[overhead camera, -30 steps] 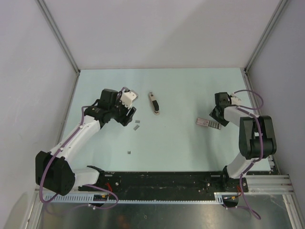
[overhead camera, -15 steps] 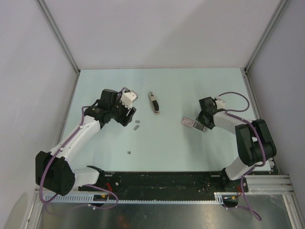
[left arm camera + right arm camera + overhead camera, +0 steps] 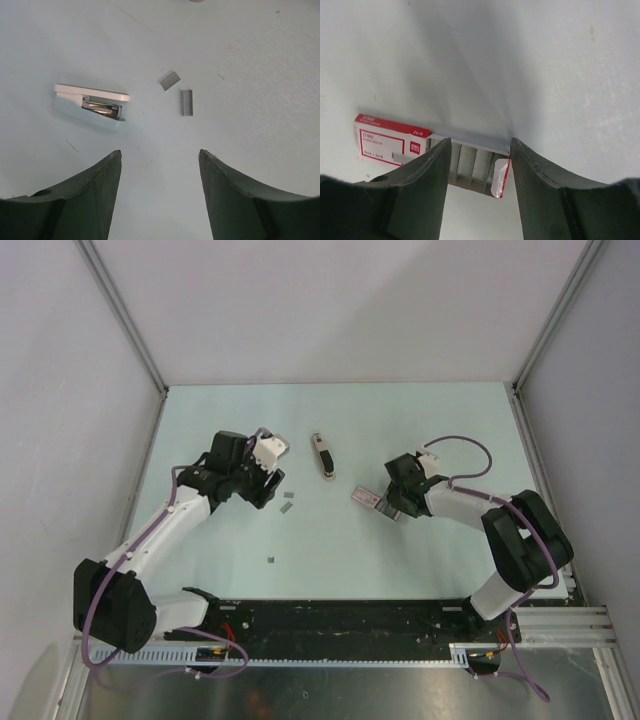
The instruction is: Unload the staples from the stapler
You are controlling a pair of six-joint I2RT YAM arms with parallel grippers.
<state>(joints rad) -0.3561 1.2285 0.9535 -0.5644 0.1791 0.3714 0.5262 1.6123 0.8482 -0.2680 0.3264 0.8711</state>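
The stapler [image 3: 322, 457] lies at the table's middle back, a slim white bar with dark parts; in the left wrist view another stapler [image 3: 90, 106] rests on its side, its metal channel showing. My left gripper [image 3: 268, 490] hovers left of the slim one, open and empty [image 3: 160, 152]. Two loose staple strips [image 3: 170, 81] [image 3: 187, 102] lie just ahead of its fingers. My right gripper [image 3: 384, 504] is right of the stapler, shut [image 3: 480, 142] on the slid-out tray of a red-and-white staple box [image 3: 392, 142].
A third small staple strip [image 3: 271, 559] lies nearer the front, left of centre. Grey walls close in the pale table [image 3: 440, 420] on three sides. The black rail [image 3: 330, 620] with the arm bases runs along the near edge.
My right gripper has travelled left across the table, and the staple box has moved left with it, closer to the stapler. The left arm has barely shifted.
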